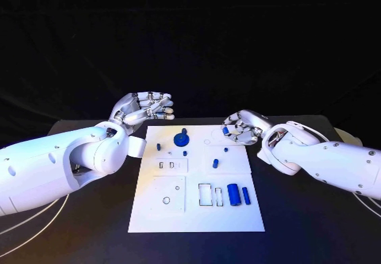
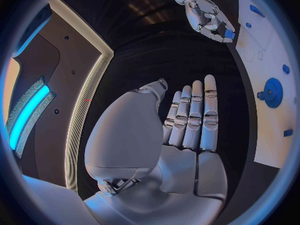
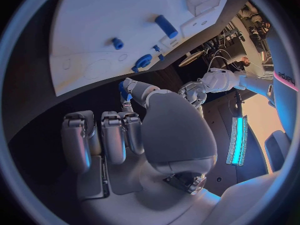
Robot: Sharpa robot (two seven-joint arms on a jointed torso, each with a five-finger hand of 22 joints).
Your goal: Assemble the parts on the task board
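The white task board [image 1: 199, 217] lies in the middle of the black table. A blue gear [image 1: 181, 139] stands near its far edge, and several small blue pegs [image 1: 215, 163] stand around the board's middle. A thick blue cylinder [image 1: 234, 194] and a thinner one [image 1: 247, 196] lie near the front right. My right hand [image 1: 244, 126] hovers over the far right corner and pinches a small blue part [image 1: 226, 130] between thumb and finger, as the right wrist view shows the part [image 3: 123, 91]. My left hand [image 1: 147, 110] is raised by the far left corner, holding nothing, its fingers [image 2: 195, 115] straight and side by side.
White cables [image 1: 28, 223] trail over the table at the front left. A pale round object [image 1: 346, 135] sits behind my right arm. Bare black table [image 1: 317, 225] lies on both sides of the board.
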